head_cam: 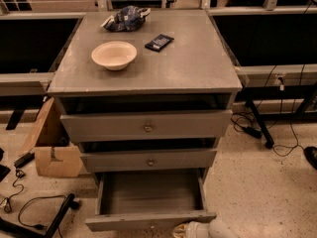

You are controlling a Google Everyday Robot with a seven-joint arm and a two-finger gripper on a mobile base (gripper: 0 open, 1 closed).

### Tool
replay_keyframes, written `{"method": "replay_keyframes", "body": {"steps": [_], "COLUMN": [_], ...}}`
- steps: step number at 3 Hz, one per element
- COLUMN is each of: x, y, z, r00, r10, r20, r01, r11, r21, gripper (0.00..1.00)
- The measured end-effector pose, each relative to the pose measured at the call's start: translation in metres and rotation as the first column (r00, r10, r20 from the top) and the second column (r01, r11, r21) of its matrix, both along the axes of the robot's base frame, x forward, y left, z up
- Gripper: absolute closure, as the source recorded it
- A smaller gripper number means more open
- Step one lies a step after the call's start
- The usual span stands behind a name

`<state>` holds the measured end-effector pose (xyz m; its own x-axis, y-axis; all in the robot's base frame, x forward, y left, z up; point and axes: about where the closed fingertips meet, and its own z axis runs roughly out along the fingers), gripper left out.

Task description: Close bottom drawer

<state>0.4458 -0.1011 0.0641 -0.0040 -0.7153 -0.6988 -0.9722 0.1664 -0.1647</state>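
Note:
The grey cabinet [148, 68] has three drawers. The bottom drawer [148, 220] is pulled far out, and its plain grey inside [148, 192] holds nothing. Its front panel sits near the lower edge of the camera view. The top drawer [146, 126] and the middle drawer [148, 160] stand slightly out, each with a small round knob. My gripper [198, 230] is a white and tan shape at the bottom edge. It is just in front of the bottom drawer's front panel, right of its middle, and mostly cut off by the frame.
On the cabinet top are a cream bowl [114, 54], a black remote-like device [159, 41] and a crumpled dark bag [125, 18]. A cardboard box [52, 150] and black cables [34, 209] lie on the floor to the left. Table legs and cables [262, 128] stand to the right.

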Motion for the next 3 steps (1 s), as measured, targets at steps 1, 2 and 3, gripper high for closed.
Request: {"method": "replay_keyframes", "body": {"steps": [1,2,3], "x": [0.017,0.024,0.037], "y": [0.005,0.007,0.011], "z": [0.003,0.004,0.007], "r00": [0.9998,0.9997,0.9993], "r10": [0.015,0.023,0.033], "r20": [0.008,0.012,0.019], "r01": [-0.015,-0.022,-0.033], "r11": [1.000,1.000,0.999], "r21": [-0.004,-0.006,-0.009], "gripper": [1.00,1.00,1.00]}}
